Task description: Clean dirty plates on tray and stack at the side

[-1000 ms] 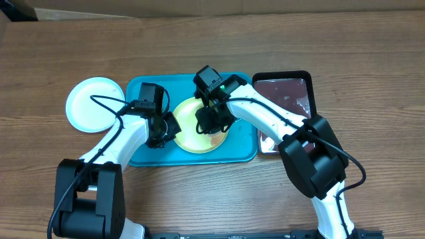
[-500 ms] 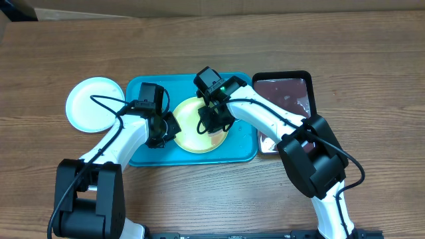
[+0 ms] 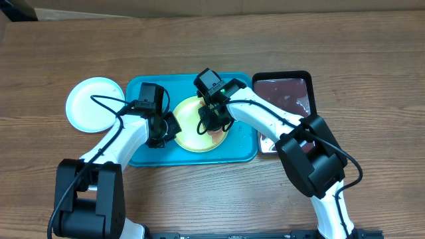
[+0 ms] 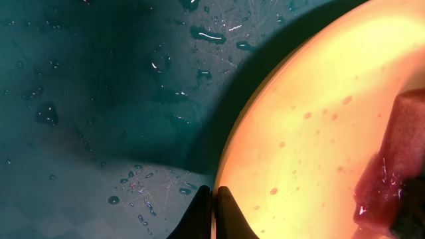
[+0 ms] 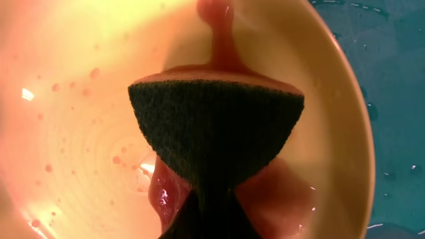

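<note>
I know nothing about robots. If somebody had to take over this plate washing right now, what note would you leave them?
Left pincer: shut on the left rim of the yellow-green plate, apparently steadying it.
Right pincer: shut on a sponge that sits on that plate.
Where: the yellow-green plate lies in the turquoise tray. A white plate lies on the table left of the tray. No third plate shows.
Done: white plate set aside.
Left: wipe the reddish smear off the yellow-green plate, then stack it on the white plate.
</note>
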`<state>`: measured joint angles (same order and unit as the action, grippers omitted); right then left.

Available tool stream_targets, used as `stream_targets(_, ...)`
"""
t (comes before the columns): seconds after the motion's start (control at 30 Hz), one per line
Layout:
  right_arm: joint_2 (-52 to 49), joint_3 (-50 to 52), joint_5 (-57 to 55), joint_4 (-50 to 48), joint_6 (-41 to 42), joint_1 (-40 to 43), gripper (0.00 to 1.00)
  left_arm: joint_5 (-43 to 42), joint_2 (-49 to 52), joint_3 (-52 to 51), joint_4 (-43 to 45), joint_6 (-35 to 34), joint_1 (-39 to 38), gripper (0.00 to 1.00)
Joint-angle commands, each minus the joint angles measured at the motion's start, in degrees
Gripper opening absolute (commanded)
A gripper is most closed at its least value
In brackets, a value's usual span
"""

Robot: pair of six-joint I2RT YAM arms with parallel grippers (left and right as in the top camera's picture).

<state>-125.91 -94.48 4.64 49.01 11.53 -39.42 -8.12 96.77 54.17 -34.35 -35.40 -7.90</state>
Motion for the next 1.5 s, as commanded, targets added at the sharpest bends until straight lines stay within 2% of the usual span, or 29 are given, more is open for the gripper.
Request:
stream_targets(0.0, -3.34, 0.72, 1.70, -0.35, 0.52, -0.35, 0.04, -0.68, 0.31, 0.46, 0.28, 0.70, -0.48, 0.04)
stream_targets(0.27, -1.97, -0.70, 14.29, -0.46, -1.20, 0.28, 0.04, -0.50, 0.31, 0.46, 0.31, 0.72, -0.48, 0.04)
stream_targets(0.47, 2.23, -5.11, 15.34, 1.07, -1.51, 3.54, 0.04, -0.26, 0.31, 0.46, 0.28, 0.72, -0.48, 0.04)
stream_targets(0.57, 4.24, -6.56, 19.56, 2.60, -2.99, 5.44, 0.04, -0.26, 0.31, 0.46, 0.28, 0.74, -0.48, 0.04)
stream_targets(0.77, 5.31, -5.22, 28.09, 3.43, -2.97, 8.87, 0.04, -0.28, 0.31, 0.46, 0.28, 0.72, -0.48, 0.04)
stream_targets(0.87, 5.29, -3.45, 28.52, 1.95, -2.95, 8.85, 0.04, -0.28, 0.31, 0.46, 0.31, 0.72, -0.48, 0.04)
stream_targets(1.1, 5.25, 3.30, 33.92, -6.78, -2.19, 8.31, 0.04, -0.28, 0.31, 0.46, 0.31, 0.72, -0.48, 0.04)
stream_targets(1.47, 5.25, 14.56, 40.52, -24.57, 3.56, 7.10, 0.04, -0.31, 0.31, 0.46, 0.31, 0.72, -0.48, 0.04)
